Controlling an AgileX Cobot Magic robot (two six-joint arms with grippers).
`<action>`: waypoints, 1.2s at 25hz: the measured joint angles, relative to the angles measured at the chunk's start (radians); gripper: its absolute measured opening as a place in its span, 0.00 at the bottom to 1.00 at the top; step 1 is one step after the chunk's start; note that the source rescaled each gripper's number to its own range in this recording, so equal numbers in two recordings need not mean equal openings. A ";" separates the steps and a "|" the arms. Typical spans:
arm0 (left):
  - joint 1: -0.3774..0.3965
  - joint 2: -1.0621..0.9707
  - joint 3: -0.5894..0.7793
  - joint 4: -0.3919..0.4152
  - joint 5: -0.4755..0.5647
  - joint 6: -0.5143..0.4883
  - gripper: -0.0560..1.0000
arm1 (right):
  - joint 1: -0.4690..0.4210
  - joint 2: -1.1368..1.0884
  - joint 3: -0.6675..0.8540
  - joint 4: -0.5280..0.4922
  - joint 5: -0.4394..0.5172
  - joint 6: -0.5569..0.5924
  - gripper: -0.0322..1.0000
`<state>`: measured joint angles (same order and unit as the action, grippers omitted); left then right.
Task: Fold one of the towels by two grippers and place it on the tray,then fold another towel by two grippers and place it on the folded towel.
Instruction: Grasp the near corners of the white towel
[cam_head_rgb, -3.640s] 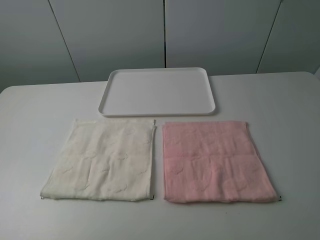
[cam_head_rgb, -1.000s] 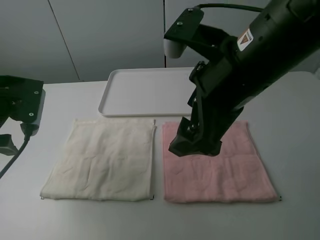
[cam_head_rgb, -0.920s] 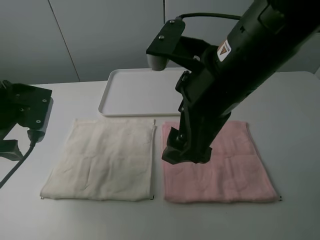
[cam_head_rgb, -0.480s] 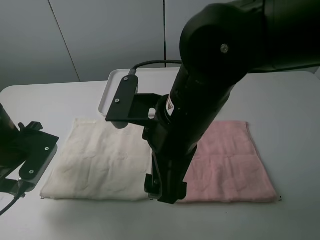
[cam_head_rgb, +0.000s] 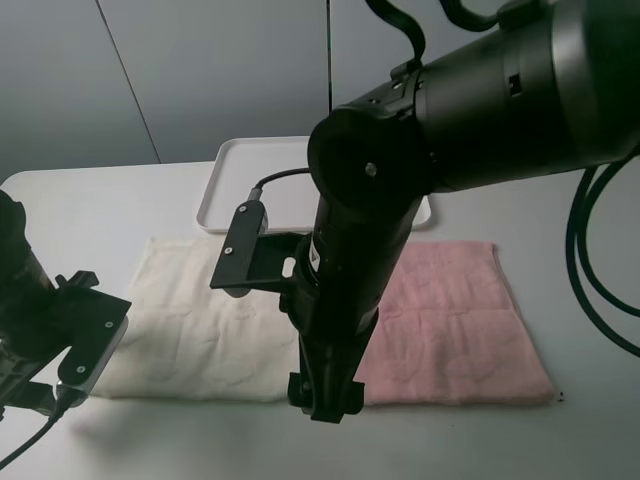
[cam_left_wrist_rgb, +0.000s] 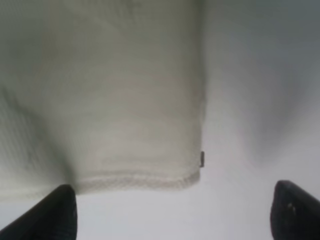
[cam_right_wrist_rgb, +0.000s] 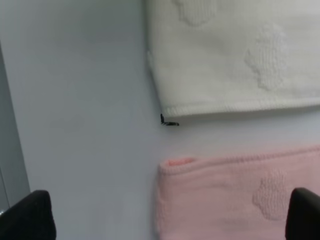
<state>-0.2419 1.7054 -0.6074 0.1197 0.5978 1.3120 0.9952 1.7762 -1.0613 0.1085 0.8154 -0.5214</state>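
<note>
Jaws on both grippers stand wide apart and hold nothing. Your left gripper (cam_left_wrist_rgb: 177, 215) hangs over the cream towel's (cam_head_rgb: 190, 320) near outer corner, and your right gripper (cam_right_wrist_rgb: 167, 220) over its other near corner. Watch that side: the pink towel (cam_head_rgb: 450, 310) lies just beside it, so a drifting pinch could catch both. Left-side height is hard to judge, since that view is blurred. Behind the towels the tray (cam_head_rgb: 212, 205) sits on a plain white table (cam_head_rgb: 100, 200), before grey wall panels (cam_head_rgb: 220, 70).
</note>
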 joint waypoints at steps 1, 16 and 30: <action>0.000 0.005 0.000 0.000 -0.017 0.000 0.99 | 0.000 0.005 -0.001 0.000 0.000 0.000 1.00; 0.000 0.057 0.002 -0.052 -0.050 0.125 0.99 | 0.084 0.124 -0.049 -0.032 -0.010 -0.008 1.00; 0.000 0.059 0.002 -0.052 -0.050 0.125 0.99 | 0.131 0.275 -0.153 -0.062 -0.005 -0.018 1.00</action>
<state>-0.2419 1.7646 -0.6051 0.0682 0.5479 1.4374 1.1266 2.0515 -1.2143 0.0469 0.8105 -0.5393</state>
